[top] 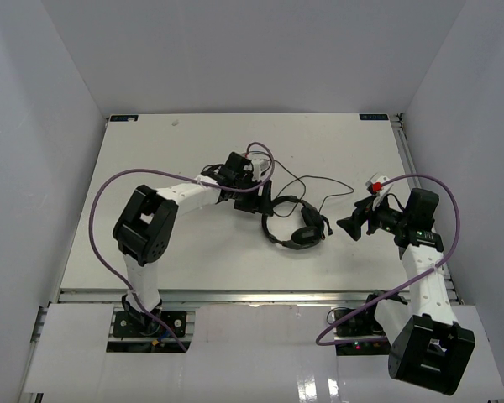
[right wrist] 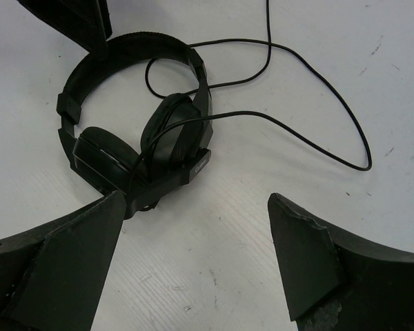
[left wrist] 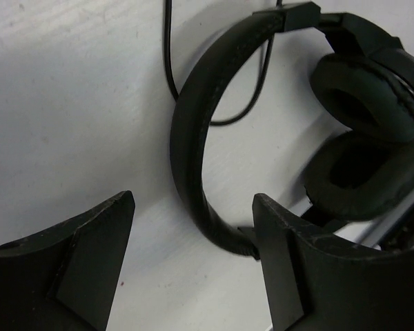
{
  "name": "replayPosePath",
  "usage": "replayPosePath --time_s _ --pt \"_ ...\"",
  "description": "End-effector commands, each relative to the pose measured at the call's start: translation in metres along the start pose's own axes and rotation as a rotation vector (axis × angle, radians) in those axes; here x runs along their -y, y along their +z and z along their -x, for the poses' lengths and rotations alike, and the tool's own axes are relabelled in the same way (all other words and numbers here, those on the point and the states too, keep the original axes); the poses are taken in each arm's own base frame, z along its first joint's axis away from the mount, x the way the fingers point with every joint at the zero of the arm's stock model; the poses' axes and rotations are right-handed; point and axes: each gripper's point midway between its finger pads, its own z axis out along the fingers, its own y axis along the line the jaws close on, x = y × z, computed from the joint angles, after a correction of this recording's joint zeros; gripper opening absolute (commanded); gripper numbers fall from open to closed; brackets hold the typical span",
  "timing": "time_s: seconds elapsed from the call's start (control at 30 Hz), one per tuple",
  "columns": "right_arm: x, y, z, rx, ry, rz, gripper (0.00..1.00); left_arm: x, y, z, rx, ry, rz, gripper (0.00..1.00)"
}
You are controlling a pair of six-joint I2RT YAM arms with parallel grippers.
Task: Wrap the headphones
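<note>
The black headphones [top: 296, 227] lie flat on the white table, ear cups folded together. Their thin dark cord [top: 319, 180] loops loose behind them towards the right. My left gripper [top: 265, 203] is open, low over the left end of the headband [left wrist: 188, 138]. The band runs between its fingertips, close to the right one [left wrist: 290, 255], and the ear cups [left wrist: 364, 172] lie to the right. My right gripper [top: 351, 227] is open and empty, just right of the headphones [right wrist: 134, 134]. The cord [right wrist: 317, 138] curls ahead of it.
Purple arm cables [top: 105, 227] arc beside both arms. The white table [top: 151, 243] has a raised rim at its near edge and grey walls on three sides. A small red and white piece [top: 375, 183] sits on the right arm.
</note>
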Motion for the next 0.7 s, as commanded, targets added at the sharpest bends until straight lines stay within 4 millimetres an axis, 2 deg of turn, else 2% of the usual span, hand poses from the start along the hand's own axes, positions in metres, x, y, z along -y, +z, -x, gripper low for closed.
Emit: replayPosePath --time_s 0.0,0.23,0.3,0.43,0.67 --pt "0.005 -0.002 0.01 0.027 -0.047 -0.022 0.9 -0.004 0.014 0.01 0.009 0.082 0.147 0.78" --pt "0.007 -0.003 0.012 0.029 -0.048 -0.03 0.9 -0.022 0.03 0.009 0.008 0.184 0.361 0.64" --pt "0.007 -0.003 0.012 0.029 -0.05 -0.03 0.9 -0.029 0.03 0.007 0.006 0.204 0.408 0.57" --pt "0.007 -0.004 0.012 0.029 -0.049 -0.034 0.9 -0.034 0.032 0.002 -0.003 0.253 0.468 0.43" --pt "0.01 -0.005 0.012 0.029 -0.047 -0.046 0.9 -0.036 0.041 -0.012 -0.036 0.264 0.479 0.25"
